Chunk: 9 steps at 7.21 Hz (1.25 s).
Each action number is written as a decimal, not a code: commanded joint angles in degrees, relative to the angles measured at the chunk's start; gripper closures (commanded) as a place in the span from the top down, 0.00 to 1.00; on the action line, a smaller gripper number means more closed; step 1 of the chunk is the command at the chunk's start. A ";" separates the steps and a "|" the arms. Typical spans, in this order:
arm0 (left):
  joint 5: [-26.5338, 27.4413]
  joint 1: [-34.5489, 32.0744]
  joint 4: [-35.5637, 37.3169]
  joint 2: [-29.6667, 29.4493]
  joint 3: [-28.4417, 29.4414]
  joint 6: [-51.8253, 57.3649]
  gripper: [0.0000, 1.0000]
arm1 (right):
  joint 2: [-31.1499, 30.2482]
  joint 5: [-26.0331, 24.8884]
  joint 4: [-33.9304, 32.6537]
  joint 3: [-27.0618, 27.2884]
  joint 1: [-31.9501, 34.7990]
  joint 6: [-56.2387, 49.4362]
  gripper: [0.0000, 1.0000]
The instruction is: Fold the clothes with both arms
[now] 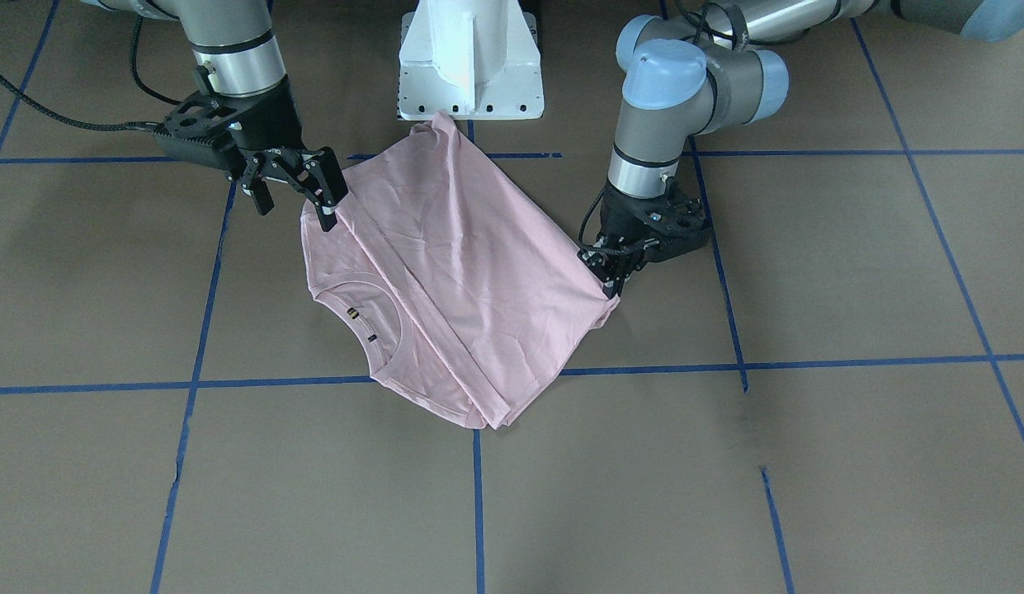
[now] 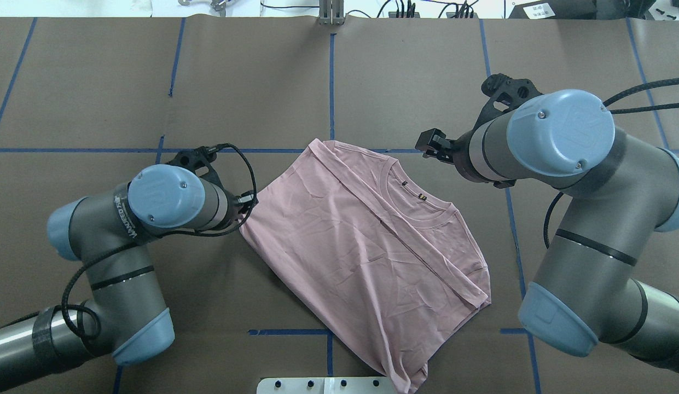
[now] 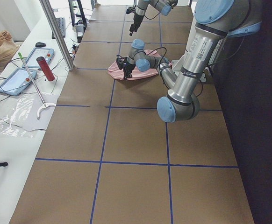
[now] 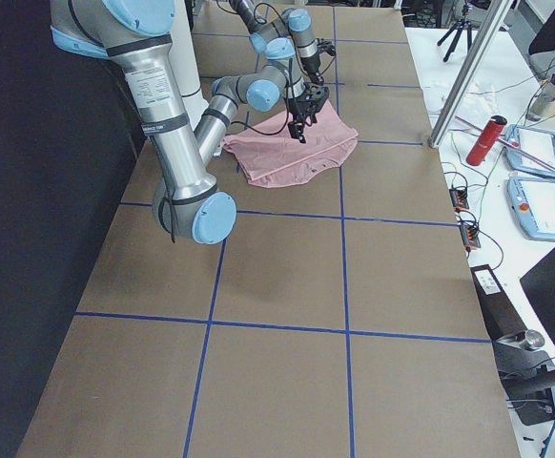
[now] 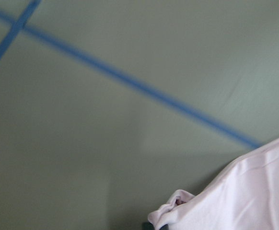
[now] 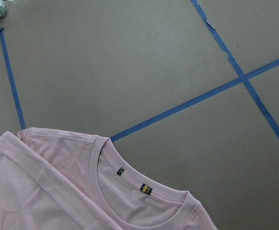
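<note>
The pale pink T-shirt (image 1: 462,272) lies folded lengthwise on the brown table, plain side up, collar (image 2: 421,205) and neck labels showing. It also shows in the overhead view (image 2: 372,241) and in the right wrist view (image 6: 58,182). My left gripper (image 1: 615,280) is low at the shirt's side corner, shut on a bunched bit of fabric (image 5: 175,206); in the overhead view (image 2: 247,205) it touches the shirt's edge. My right gripper (image 1: 295,202) is open and empty, raised over the shirt's opposite edge near the collar side (image 2: 431,145).
The white pedestal (image 1: 470,66) stands at the robot's side, just beyond the shirt's hem (image 2: 317,386). Blue tape lines (image 1: 478,495) cross the brown table. A side bench holds tablets and a red bottle (image 3: 45,67); a metal pole (image 3: 56,35) stands at its edge.
</note>
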 commanded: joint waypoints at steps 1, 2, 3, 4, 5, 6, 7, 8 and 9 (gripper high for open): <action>0.12 -5.42 -9.31 -10.50 17.53 1.39 0.00 | 0.01 0.07 -0.03 -0.82 0.31 0.40 1.00; 0.21 -7.27 -15.01 -14.72 26.40 1.48 0.00 | 0.02 0.07 -0.03 -1.01 0.75 0.05 1.00; 0.29 -8.68 -21.94 -18.07 35.19 1.39 0.00 | 0.02 0.07 0.14 -1.01 0.93 -0.04 1.00; 0.29 -8.78 -22.61 -18.36 35.88 1.57 0.20 | 0.10 -0.02 2.06 -1.27 0.75 0.31 1.00; 0.21 -8.70 -22.88 -17.58 35.80 1.48 0.47 | 0.19 -0.10 5.99 -3.45 0.49 0.66 1.00; 0.12 -8.70 -22.89 -14.36 32.50 1.39 0.51 | 0.97 -0.19 8.56 -5.82 0.31 0.66 1.00; -0.14 -8.78 -22.89 -9.10 25.07 1.48 0.51 | 4.20 -0.19 8.58 -9.15 -0.38 0.66 1.00; -0.41 -8.96 -22.28 -6.35 20.12 1.57 0.51 | 6.50 -0.45 8.58 -11.88 -3.35 0.84 1.00; -0.41 -9.05 -22.10 -5.98 19.03 1.48 0.51 | 7.04 -1.59 8.67 -12.17 -6.60 4.84 1.00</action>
